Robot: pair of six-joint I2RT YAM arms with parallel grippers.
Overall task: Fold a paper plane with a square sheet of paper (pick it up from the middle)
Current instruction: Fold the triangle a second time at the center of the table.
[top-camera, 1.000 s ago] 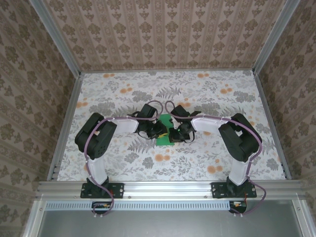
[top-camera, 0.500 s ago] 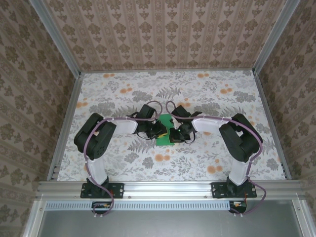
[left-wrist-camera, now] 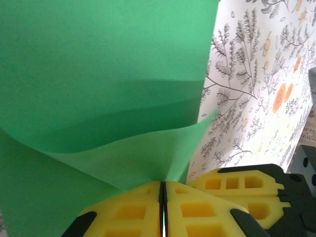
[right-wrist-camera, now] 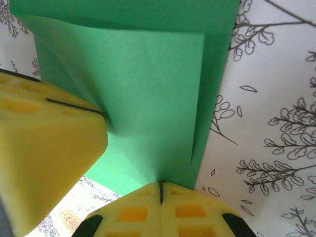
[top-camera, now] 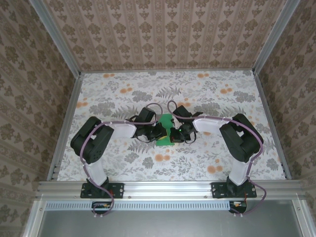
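Partly folded square sheet of paper (top-camera: 165, 121); long axis runs near-to-far.

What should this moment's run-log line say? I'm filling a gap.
left gripper: shut on square sheet of paper | right gripper: shut on it | sheet: partly folded, flap curled up

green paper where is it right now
The green paper is at the middle of the table in the top view, the left hand and right hand each pinching one side.
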